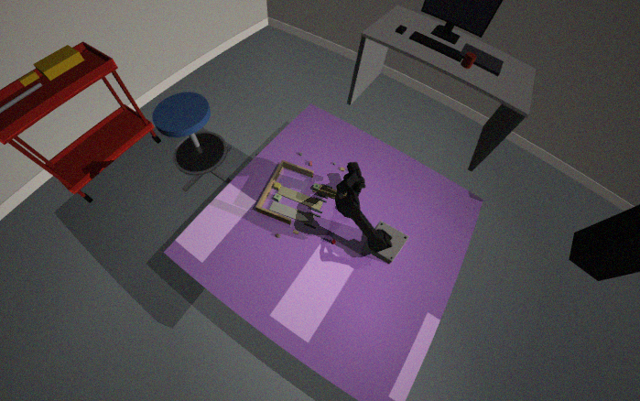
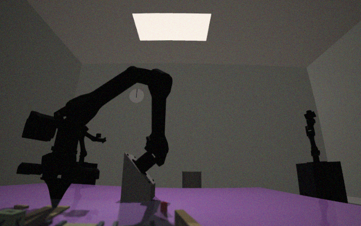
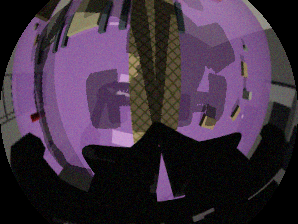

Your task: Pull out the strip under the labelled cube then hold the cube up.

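Observation:
My gripper [image 2: 55, 205] [image 3: 156, 125] is shut and empty, pointing down, its tips at or just above the near part of a cross-hatched strip [image 1: 326, 190] [image 3: 172, 90]. I cannot tell whether they touch it. A green cube [image 1: 317, 187] [image 2: 9, 214] sits at that strip's far end, outside the frame's back part; a dark mark shows on its top in the exterior view. A yellow cube [image 1: 276, 185] and another green cube [image 1: 276, 198] stand near the back wall of the wooden frame [image 1: 272, 216] [image 2: 186, 219], by two pale strips. Their labels are too small to read.
Dark guide rails stand at the frame's open side. A small red object [image 1: 332, 241] [image 2: 163, 207] [image 3: 35, 117] lies to one side of the arm. Several small blocks lie scattered around the frame. The arm's grey slanted base [image 1: 397, 239] [image 2: 134, 186] stands behind.

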Motion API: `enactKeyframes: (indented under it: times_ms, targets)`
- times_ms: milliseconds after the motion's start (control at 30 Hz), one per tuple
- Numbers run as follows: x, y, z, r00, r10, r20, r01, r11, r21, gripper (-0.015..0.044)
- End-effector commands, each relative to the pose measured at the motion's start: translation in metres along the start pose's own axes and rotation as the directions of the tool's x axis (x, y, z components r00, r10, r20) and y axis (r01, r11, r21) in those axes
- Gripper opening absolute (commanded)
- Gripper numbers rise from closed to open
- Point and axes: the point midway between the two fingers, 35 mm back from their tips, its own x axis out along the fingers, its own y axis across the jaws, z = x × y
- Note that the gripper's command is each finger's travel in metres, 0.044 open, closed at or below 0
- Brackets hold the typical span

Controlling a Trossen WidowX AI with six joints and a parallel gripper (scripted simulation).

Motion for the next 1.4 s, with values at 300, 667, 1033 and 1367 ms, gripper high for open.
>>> enactKeyframes:
  times_ms: [300, 667, 1033, 1367]
  targets:
    - [-0.043, -0.002, 0.002, 1.000, 0.010, -0.026, -0.010, 1.000, 0.007, 0.0000]
    - [-0.045, 0.000, 0.044, 1.000, 0.012, -0.024, -0.009, 0.994, 0.112, 0.0289]
    - [-0.050, 0.002, 0.081, 1.000, 0.012, -0.023, -0.010, 0.994, 0.111, 0.0440]
    - [-0.055, 0.003, 0.116, 1.000, 0.013, -0.022, -0.010, 0.994, 0.109, 0.0440]
